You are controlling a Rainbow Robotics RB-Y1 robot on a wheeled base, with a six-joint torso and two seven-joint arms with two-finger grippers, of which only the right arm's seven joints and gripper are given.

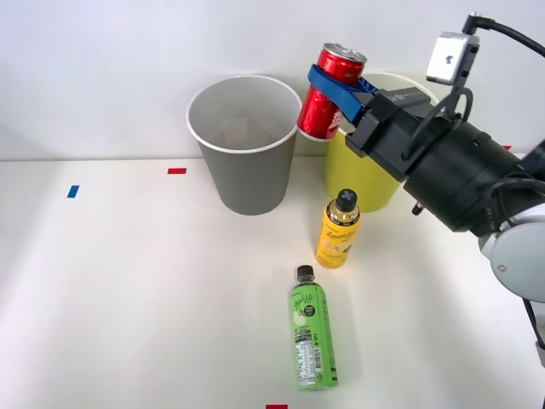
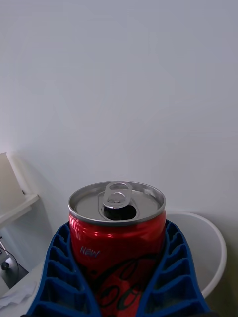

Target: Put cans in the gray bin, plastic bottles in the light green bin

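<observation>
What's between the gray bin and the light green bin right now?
In the front view, the red can, clamped in the right gripper, hangs above the gap between gray bin and light green bin.

White table, plain white wall, red and blue tape marks.

Black cylindrical forearm, pale grey elbow joint, silver wrist camera, black cable, blue ribbed pincer.

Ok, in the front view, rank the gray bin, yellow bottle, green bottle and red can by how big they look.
1. Tall round gray wastebasket, clearly largest.
2. Slim green plastic bottle, lying flat.
3. Red soda can, held aloft.
Not ranked: Yellow-orange lemon-label bottle, upright and foreshortened, so its place against the green one is unsure.
</observation>
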